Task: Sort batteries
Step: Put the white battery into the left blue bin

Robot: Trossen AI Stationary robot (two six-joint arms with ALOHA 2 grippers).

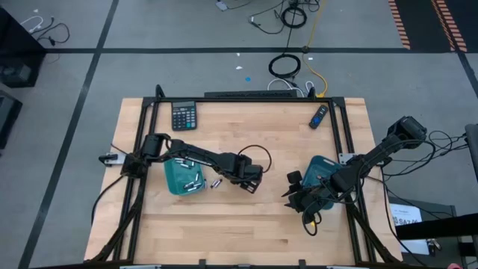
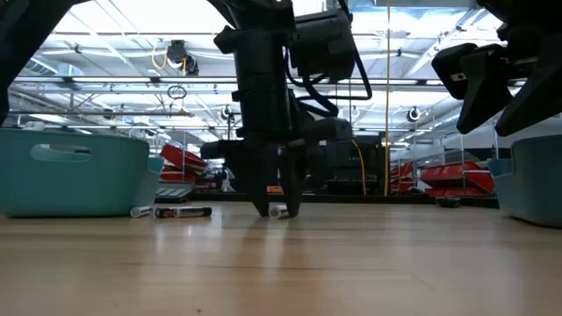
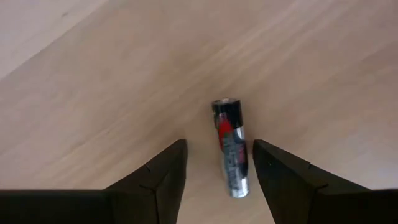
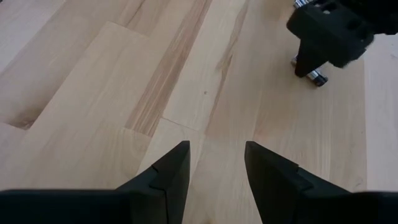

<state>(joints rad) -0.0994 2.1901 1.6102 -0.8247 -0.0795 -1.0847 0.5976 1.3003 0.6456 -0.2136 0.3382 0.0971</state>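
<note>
A dark battery with a red mark and silvery ends (image 3: 230, 146) lies flat on the wooden table near its middle. My left gripper (image 3: 217, 180) stands open over it, pointing down, one finger on each side and the battery lengthwise in the gap, nearer one finger. In the low view the fingertips (image 2: 277, 209) reach almost to the tabletop beside the battery (image 2: 279, 211). Other batteries lie by the left teal tray (image 1: 183, 175) and inside it (image 1: 193, 183). My right gripper (image 4: 217, 165) hangs open above bare wood by the right teal tray (image 1: 323, 168).
A black calculator (image 1: 184, 116) and a dark blue remote-like stick (image 1: 320, 115) lie near the far edge. Two loose batteries (image 2: 184, 211) rest beside the left tray (image 2: 75, 171). Bare wood stretches along the near edge between the arms.
</note>
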